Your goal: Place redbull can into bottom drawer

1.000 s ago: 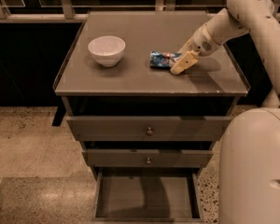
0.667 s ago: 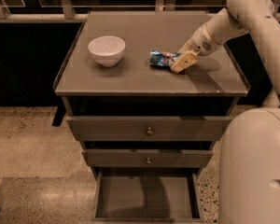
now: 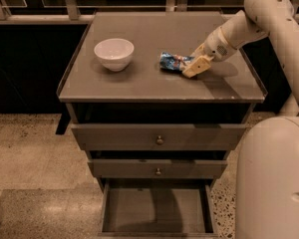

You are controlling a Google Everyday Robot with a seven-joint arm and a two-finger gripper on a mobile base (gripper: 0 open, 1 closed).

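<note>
Small slim blue-and-silver redbull can [image 3: 172,62] lies on side on grey desk top [image 3: 154,86], right of centre. Tan two-finger gripper [image 3: 196,66] at can's right end, touching it; white arm [image 3: 239,29] reaches in over right rear corner. Claw state: closed. White round bowl [image 3: 114,53] near left edge, well apart from can. Bottom grey drawer [image 3: 157,210] pulled open below front edge, floor bare; two upper grey drawers [image 3: 119,137] with round metal knobs above it.

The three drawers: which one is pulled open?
The bottom drawer, its grey floor showing; the two knobbed drawers above show only fronts. The gripper is at the redbull can on top.
</note>
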